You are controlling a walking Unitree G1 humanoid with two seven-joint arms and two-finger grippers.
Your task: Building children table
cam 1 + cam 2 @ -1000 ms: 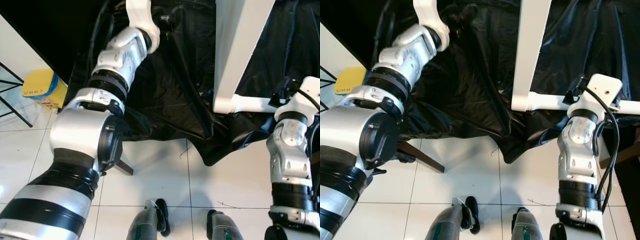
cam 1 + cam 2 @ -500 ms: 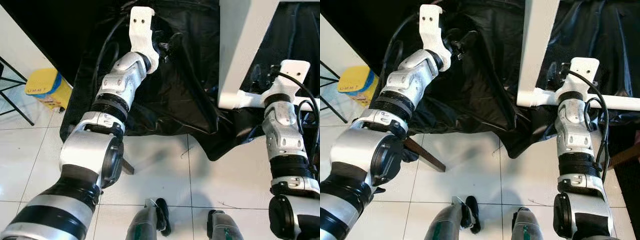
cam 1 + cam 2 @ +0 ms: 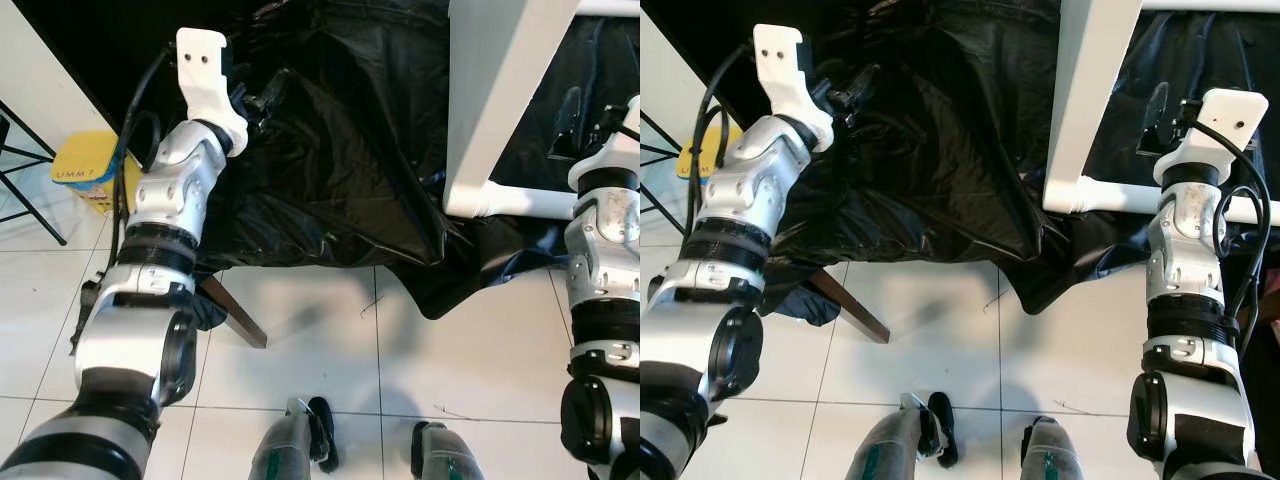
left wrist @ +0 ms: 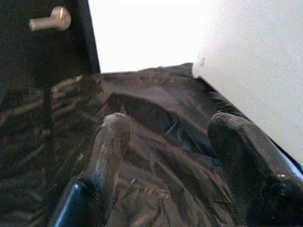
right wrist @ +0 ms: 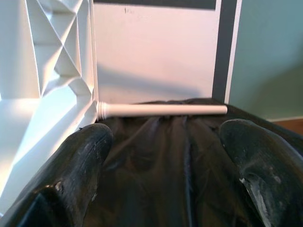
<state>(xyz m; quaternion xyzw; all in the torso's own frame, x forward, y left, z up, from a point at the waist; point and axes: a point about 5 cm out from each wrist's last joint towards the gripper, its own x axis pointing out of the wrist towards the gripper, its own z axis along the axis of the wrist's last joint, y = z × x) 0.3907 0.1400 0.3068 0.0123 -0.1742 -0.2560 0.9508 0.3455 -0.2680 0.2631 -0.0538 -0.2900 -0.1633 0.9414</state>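
A white children's table (image 3: 500, 90) stands on its side on a black plastic sheet (image 3: 350, 170), with a white tube leg (image 3: 520, 203) along its near edge. My right gripper (image 3: 1165, 105) is open just right of the table frame and holds nothing. In the right wrist view its fingers (image 5: 71, 175) point at the ribbed white underside (image 5: 52, 52) and a white tube (image 5: 161, 110) lying on the sheet. My left gripper (image 3: 262, 95) hovers open over the sheet, left of the table. Between its fingers (image 4: 106, 156) I see only sheet, with the white table surface (image 4: 255, 71) to one side.
A yellow container (image 3: 85, 175) stands on the white tile floor at the left, by black stand legs (image 3: 25, 200). A brown wooden leg (image 3: 235, 318) pokes out under the sheet's near edge. A pale peg (image 4: 49, 20) sticks out of a dark surface. My feet (image 3: 320, 455) stand on the tiles.
My left arm has swung to the left over the sheet. My right arm has risen a little beside the table frame. Both grippers stay open.
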